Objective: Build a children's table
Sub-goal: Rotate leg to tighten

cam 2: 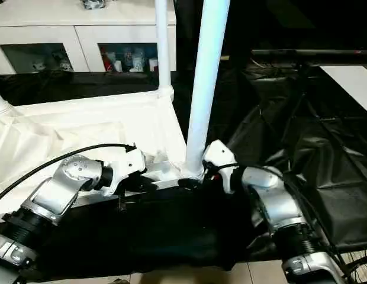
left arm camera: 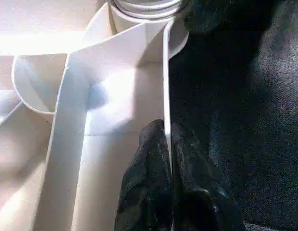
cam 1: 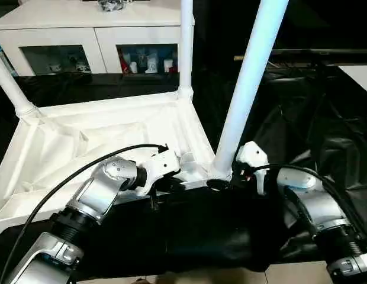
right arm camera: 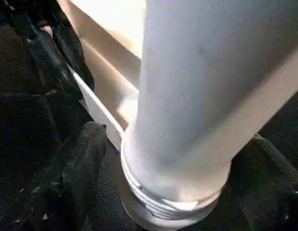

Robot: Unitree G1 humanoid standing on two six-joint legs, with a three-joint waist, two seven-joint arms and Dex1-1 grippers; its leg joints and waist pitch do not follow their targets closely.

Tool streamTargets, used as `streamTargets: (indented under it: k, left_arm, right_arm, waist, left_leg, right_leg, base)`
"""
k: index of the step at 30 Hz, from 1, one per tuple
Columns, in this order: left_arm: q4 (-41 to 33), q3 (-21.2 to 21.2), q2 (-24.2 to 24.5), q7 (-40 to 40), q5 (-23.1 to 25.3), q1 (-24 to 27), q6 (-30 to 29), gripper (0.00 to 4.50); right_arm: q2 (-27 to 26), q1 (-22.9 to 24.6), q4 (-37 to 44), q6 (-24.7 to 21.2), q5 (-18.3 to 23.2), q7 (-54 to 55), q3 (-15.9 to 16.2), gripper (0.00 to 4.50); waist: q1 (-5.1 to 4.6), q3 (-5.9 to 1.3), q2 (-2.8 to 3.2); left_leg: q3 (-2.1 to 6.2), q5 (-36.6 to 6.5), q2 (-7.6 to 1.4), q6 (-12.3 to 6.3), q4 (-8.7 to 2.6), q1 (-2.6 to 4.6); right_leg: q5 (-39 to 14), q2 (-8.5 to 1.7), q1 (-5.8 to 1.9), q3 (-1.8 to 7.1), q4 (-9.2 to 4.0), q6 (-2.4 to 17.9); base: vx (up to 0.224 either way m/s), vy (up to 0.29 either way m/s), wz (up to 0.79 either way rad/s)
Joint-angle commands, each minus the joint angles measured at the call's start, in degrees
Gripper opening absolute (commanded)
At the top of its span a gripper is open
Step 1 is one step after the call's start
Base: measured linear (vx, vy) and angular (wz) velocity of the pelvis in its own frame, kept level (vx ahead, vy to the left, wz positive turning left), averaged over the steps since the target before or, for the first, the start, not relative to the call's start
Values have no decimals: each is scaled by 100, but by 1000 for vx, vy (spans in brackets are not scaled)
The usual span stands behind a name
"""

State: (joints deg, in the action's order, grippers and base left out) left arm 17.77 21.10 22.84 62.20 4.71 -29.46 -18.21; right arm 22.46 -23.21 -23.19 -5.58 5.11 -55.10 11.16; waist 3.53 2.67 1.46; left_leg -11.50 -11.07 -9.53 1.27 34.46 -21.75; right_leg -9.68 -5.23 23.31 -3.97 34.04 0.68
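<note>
Head views show the white tabletop [cam 1: 112,136] lying upside down on a black-draped counter [cam 1: 219,236], three legs rising from its corner sockets, with a white cabinet [cam 1: 83,35] behind. Left wrist view reveals what those miss: the left gripper [left arm camera: 168,144] with its fingers [left arm camera: 144,183] pinched tight on the tabletop's thin rim. Right wrist view shows the right gripper [right arm camera: 173,159] with fingers [right arm camera: 77,168] spread wide on either side of the nearest leg [right arm camera: 197,96], at its threaded base in the socket.
</note>
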Motion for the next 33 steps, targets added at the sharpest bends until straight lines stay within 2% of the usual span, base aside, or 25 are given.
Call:
streamTargets:
  k: [1,8,10,17,26,27,33]
  left_arm:
    - [28,122,13,7,36,-16,7,0]
    - [25,118,38,15,30,-10,6,0]
    - [24,122,46,25,31,-7,1,0]
    - [37,127,56,35,28,-16,4,0]
    - [57,135,81,67,32,-27,5,0]
    - [59,135,83,69,32,-29,4,0]
    - [65,138,110,93,35,-32,-1,0]
  right_arm:
    - [-48,-4,-39,-21,38,2,44,387]
    - [-130,-7,10,22,213,-78,-84,387]
    - [-142,45,115,9,379,-210,-133,387]
    - [-133,36,28,53,276,-140,-152,387]
    - [-204,-21,-104,2,344,-84,-196,326]
    - [-213,-28,-111,6,352,-81,-204,304]
    - [-243,-26,-124,12,366,-92,-203,272]
  waist:
    - [21,-361,-37]
    - [21,-367,-32]
    - [23,-371,-39]
    - [26,-365,-24]
    - [29,-370,-18]
    - [29,-371,-17]
    - [21,-363,-13]
  left_leg:
    - [184,-994,-362,-344,-414,88]
    - [186,-1013,-372,-342,-416,96]
    - [182,-971,-369,-369,-411,94]
    - [186,-994,-372,-355,-417,97]
    - [186,-974,-367,-341,-413,93]
    - [186,-972,-367,-345,-413,95]
    - [189,-1047,-368,-311,-422,94]
  right_leg:
    - [-959,-369,-302,262,-331,1446]
    - [-969,-373,-301,263,-329,1451]
    - [-892,-373,-308,261,-321,1465]
    - [-950,-370,-300,258,-326,1467]
    - [-870,-372,-307,258,-319,1485]
    - [-860,-370,-304,257,-317,1487]
    - [-911,-370,-306,257,-322,1487]
  base:
    - [0,0,0]
    - [0,0,0]
    - [0,0,0]
    - [0,0,0]
    - [0,0,0]
    - [0,0,0]
    - [0,0,0]
